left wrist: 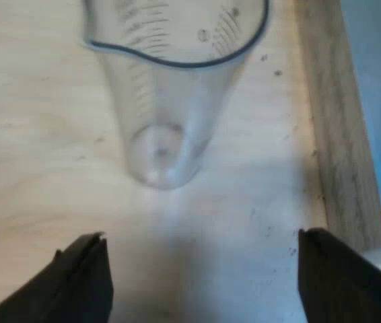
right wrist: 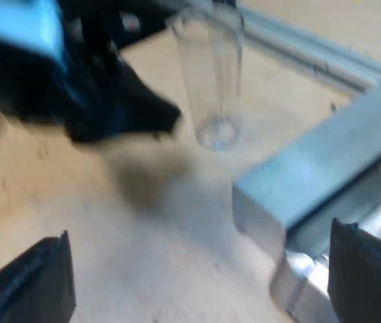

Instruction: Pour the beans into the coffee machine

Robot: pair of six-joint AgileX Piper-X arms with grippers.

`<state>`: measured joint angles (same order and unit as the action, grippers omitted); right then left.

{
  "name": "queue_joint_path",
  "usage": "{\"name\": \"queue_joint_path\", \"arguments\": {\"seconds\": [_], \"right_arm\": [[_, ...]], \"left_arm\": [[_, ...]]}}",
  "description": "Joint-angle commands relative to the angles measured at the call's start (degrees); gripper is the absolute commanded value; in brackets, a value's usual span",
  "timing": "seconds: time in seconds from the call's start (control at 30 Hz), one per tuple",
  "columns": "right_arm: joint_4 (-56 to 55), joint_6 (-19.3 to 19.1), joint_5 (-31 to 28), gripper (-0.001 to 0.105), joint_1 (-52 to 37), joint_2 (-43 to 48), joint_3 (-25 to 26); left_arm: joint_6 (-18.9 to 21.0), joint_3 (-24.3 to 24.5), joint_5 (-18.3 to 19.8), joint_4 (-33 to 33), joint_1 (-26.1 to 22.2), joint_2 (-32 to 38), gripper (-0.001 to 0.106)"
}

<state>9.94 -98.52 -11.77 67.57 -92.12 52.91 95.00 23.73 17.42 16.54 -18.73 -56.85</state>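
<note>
Pale wood makes up the surface [left wrist: 36,134] under both our arms. From our left jaws, the grey-brown side strip [left wrist: 338,134] of a metal bar runs at about two o'clock. Beyond the strip lies a blue-grey area [left wrist: 379,67] that we cannot identify.

The measuring glass [left wrist: 167,101] stands upright on the surface at twelve o'clock from our left jaws, near them but touching neither finger. It is clear, with a dark-lined rim, a small pouring lip and printed scale marks down its wall. We see straight through the wall to its round base. Our left jaws are spread wide, the two black fingers [left wrist: 83,282] far from each other with bare wood between them, and they have hold of nothing.

From our right jaws the measuring glass is at twelve o'clock, well apart. At about ten o'clock is our left arm [right wrist: 36,60], blue and black, with its dark tip just beside the glass; we cannot tell whether they touch. At about two o'clock sits a silver metal block [right wrist: 312,182], and we cannot tell what it belongs to. Our right jaws are wide apart too, one black finger at each side, gripping nothing.
</note>
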Motion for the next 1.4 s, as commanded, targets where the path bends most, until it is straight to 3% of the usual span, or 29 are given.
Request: {"name": "queue_joint_path", "arguments": {"seconds": [0.03, 0.23, 0.37, 0.57, 0.63, 0.73, 0.87, 0.93, 1.17, 1.4], "right_arm": [[-5.3, -2.4, 0.4, 0.078, 0.0, 4.4, 0.5], [-19.4, -3.2, 0.0, 0.078, 0.0, 13.9, 0.5], [-30.1, -1.2, 0.0, 0.078, 0.0, 21.0, 0.5], [-40.1, 1.0, -0.3, 0.078, 0.0, 31.2, 0.5], [-44.9, 3.3, -3.1, 0.078, -0.9, 35.2, 1.0], [-53.7, 5.8, -3.6, 0.078, -5.1, 40.1, 2.3], [-58.7, 5.8, -3.6, 0.078, -9.3, 42.5, 3.4], [-64.5, 5.8, -3.1, 0.078, -18.7, 46.0, 5.1], [-67.7, 4.6, 3.8, 0.078, -38.7, 51.2, 5.3], [-69.1, -1.3, 10.7, 0.078, -60.3, 55.2, 3.8]], "left_arm": [[-1.1, 3.2, -1.4, 8.3, -0.2, 3.9, 0.062], [-1.1, 10.9, -1.4, 18.9, 0.0, 11.3, 0.062], [-1.1, 14.9, -1.4, 21.0, 1.7, 14.1, 0.062], [-1.1, 23.3, -1.1, 24.4, 8.1, 16.8, 0.062], [-1.1, 26.5, -0.9, 27.7, 11.1, 16.8, 0.062], [-1.1, 29.4, -0.9, 30.0, 15.0, 16.8, 0.062], [-1.0, 31.1, -0.9, 30.5, 18.2, 16.9, 0.062], [0.0, 31.7, -0.5, 31.0, 18.8, 16.9, 0.062], [1.2, 32.0, 0.7, 33.3, 18.8, 16.9, 0.062], [2.5, 32.0, 0.8, 35.1, 18.8, 18.9, 0.062]]}}
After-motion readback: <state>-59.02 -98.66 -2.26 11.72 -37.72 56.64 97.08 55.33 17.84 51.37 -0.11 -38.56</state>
